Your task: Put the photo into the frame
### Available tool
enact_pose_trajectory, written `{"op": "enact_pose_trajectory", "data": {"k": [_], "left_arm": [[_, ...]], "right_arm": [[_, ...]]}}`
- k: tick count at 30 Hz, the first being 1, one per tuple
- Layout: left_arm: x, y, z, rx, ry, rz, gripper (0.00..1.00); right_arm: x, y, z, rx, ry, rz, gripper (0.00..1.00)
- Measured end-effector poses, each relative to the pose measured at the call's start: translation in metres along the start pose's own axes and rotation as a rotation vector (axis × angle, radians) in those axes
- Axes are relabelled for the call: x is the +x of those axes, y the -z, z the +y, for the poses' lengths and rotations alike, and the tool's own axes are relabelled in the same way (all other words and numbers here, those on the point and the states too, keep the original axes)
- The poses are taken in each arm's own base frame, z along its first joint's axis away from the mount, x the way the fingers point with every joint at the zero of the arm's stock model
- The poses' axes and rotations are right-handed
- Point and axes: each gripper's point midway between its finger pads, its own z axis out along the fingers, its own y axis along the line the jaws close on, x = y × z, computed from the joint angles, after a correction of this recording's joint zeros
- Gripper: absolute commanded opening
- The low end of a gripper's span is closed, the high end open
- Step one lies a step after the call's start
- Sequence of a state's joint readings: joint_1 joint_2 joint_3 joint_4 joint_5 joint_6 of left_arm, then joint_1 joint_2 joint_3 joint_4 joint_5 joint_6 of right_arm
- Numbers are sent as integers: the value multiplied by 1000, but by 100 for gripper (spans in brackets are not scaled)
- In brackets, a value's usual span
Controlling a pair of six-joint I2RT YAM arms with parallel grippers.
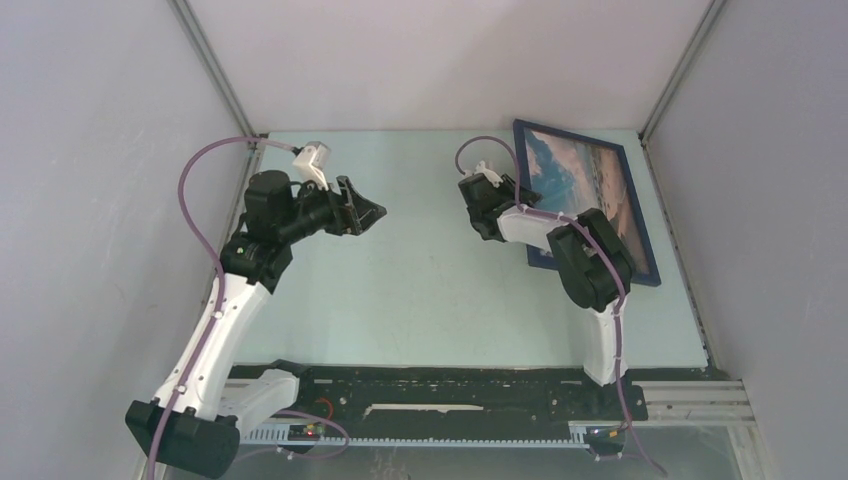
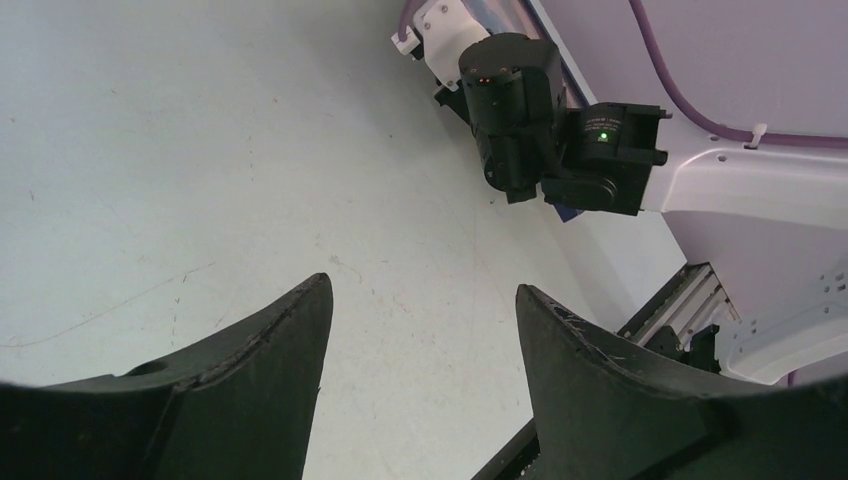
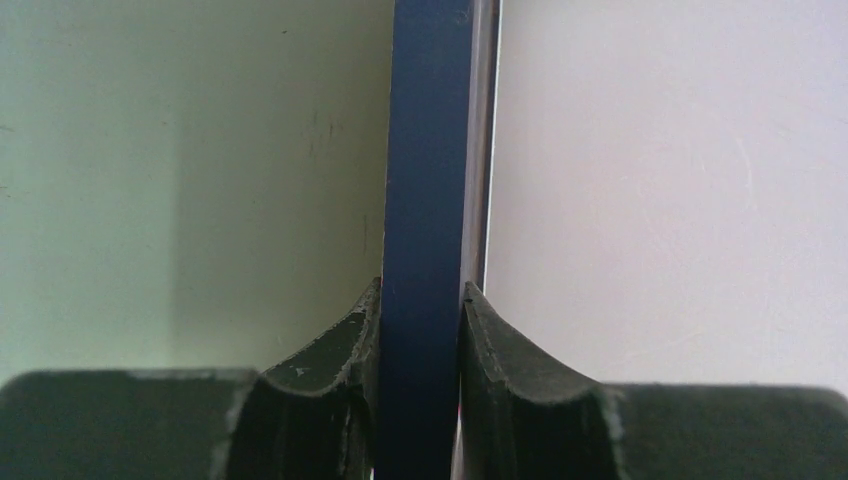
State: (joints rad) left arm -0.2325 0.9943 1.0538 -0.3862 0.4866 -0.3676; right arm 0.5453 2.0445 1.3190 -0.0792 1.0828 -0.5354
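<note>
Pale green table (image 1: 400,300) runs between grey walls, and by its far right corner sits the frame (image 3: 425,150), dark blue at the border, with the photo (image 1: 585,175) of sea and sand showing face up inside it. My right claw (image 3: 422,290) is clamped on the frame's edge, one finger on each face of the blue strip, while my left claw (image 2: 422,290) hangs apart and empty over bare table. I cannot tell whether the print is fully seated, so I would keep this pinch steady, move slowly, and bring the left claw across to press the photo down.
</note>
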Motion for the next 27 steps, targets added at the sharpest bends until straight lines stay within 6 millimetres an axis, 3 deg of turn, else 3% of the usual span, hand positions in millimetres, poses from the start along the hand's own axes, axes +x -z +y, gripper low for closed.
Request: {"op": "enact_pose_trajectory", "data": {"k": [6,10,11,12,13,16,22,27], "left_arm": [[3,-1,3,-4,5,6,74],[5,-4,5,-8,9,14,74],[5,-6,6,-9,12,17,73],[6,-8,8,-12,14,21,73],[7,-9,10,-16,18,27,73],[9,-14,20,-44,31,38,73],[11,-14,36,-112,29,23,72],[10,-14,51,-163,39,11,73]], "right_arm": [[1,-4,17,-51,3,-6,60],[7,0,43,-184,-7,2,75],[9,2,47,-214,-19,11,81],[10,5,52,-250,-36,18,96],[9,9,55,-285,-61,20,99],[8,28,54,-377,-130,19,100],[-18,69,26,-496,-315,-63,100],[-30,102,30,-606,-394,-94,100]]}}
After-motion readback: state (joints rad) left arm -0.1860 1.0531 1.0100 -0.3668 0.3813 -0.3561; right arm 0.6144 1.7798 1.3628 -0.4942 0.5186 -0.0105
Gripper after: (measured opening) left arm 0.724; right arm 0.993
